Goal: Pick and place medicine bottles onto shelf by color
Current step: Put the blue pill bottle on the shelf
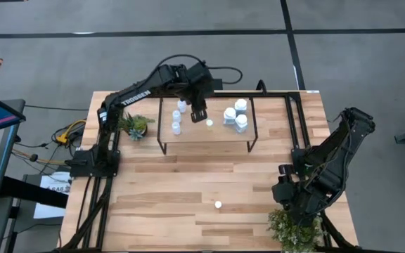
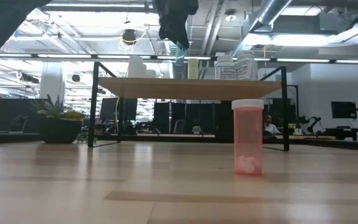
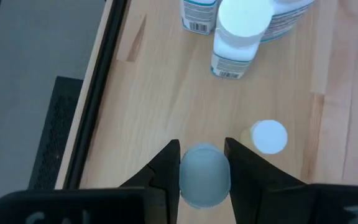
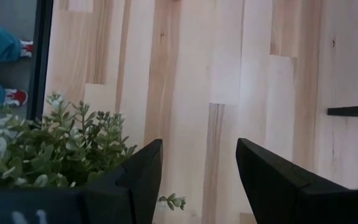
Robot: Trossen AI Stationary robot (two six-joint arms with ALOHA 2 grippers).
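Pale plank boards make up the counter (image 1: 188, 183), set on a grey floor, and the low view looks past it into a big open workroom with ducts and strip lights overhead. On the counter's far half stands the shelf (image 1: 209, 133), a light-wood board on thin black legs. White-capped bottles (image 1: 177, 119) stand toward its left end, white bottles (image 1: 236, 116) toward its right, and one yellow-capped bottle (image 1: 209, 123) in the middle.

Over the shelf's middle hangs the left end effector (image 3: 202, 163), its fingers closed against the sides of a small pale-capped bottle (image 3: 204, 175); its colour I can't tell. The yellow-capped bottle sits just beside that grip, so lowering carelessly could knock it over, and the wrist view shows the shelf's edge near, where a tipped bottle might roll off. A round, smooth bottle may also slip if released before it rests flat.

One orange bottle (image 2: 248, 137) remains on the counter's near half. The right end effector (image 4: 197, 168) waits with fingers spread and empty at the counter's right near corner, by a potted plant (image 4: 55, 146); another plant (image 1: 136, 125) stands left of the shelf
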